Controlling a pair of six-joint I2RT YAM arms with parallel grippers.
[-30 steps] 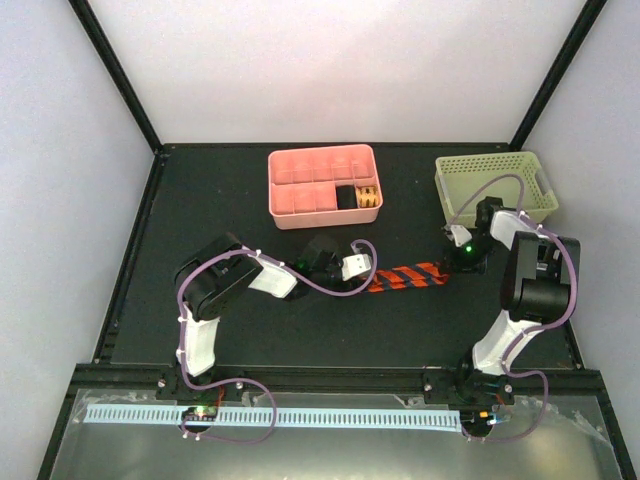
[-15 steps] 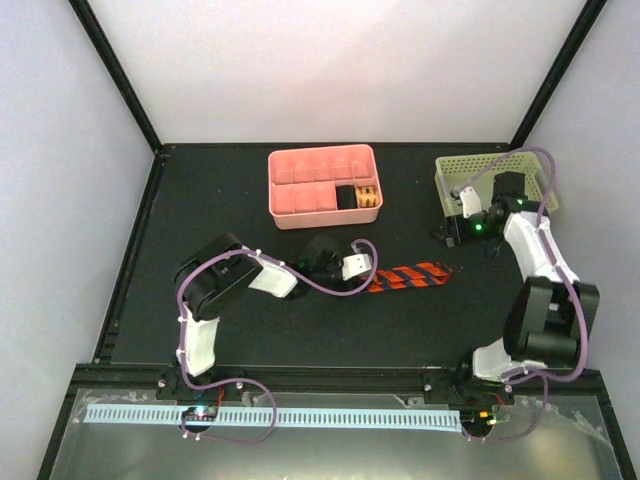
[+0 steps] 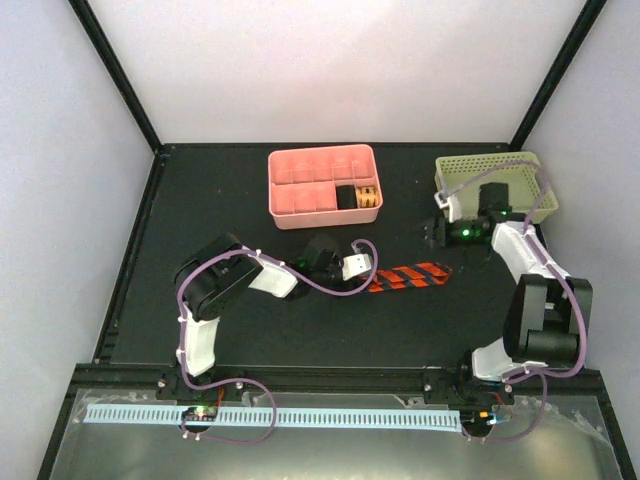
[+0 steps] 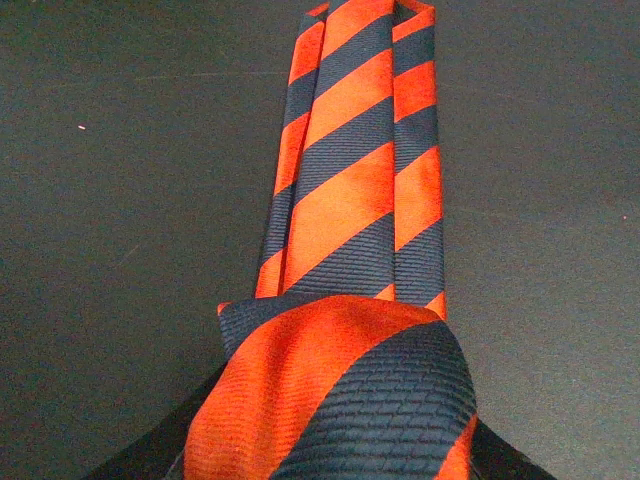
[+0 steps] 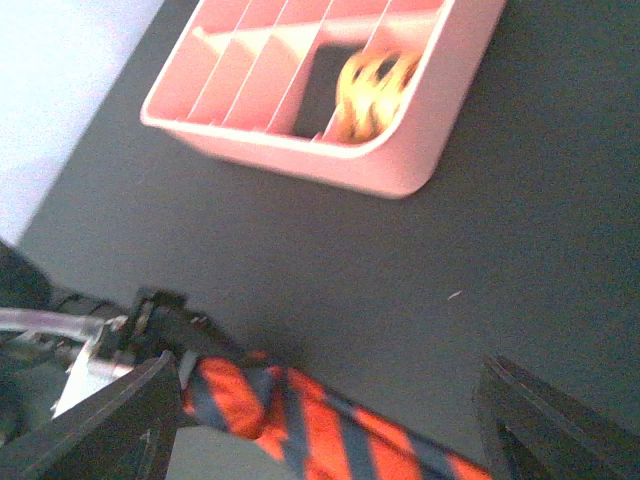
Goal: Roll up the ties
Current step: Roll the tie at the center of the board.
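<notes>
The orange-red and navy striped tie [image 3: 410, 275] lies flat on the black table, running right from my left gripper [image 3: 362, 277]. In the left wrist view the tie's near end is folded over into a small roll between the jaws, and the rest [image 4: 350, 190] stretches away. My left gripper [image 4: 330, 462] is shut on that rolled end. My right gripper [image 3: 434, 231] is open and empty, raised above the table behind the tie's right end. Its view looks down on the tie [image 5: 400, 455] and the left gripper's tip [image 5: 150, 325].
A pink divided tray [image 3: 290, 215] stands at the back centre, holding a black roll [image 3: 346, 197] and a yellow patterned roll [image 3: 368, 197]; it also shows in the right wrist view [image 5: 400, 180]. A green mesh basket [image 3: 520, 165] stands at the back right, close behind my right gripper.
My right gripper has lifted off the tie's right end and swung back toward the green basket. The tie and my left gripper have stayed put.
</notes>
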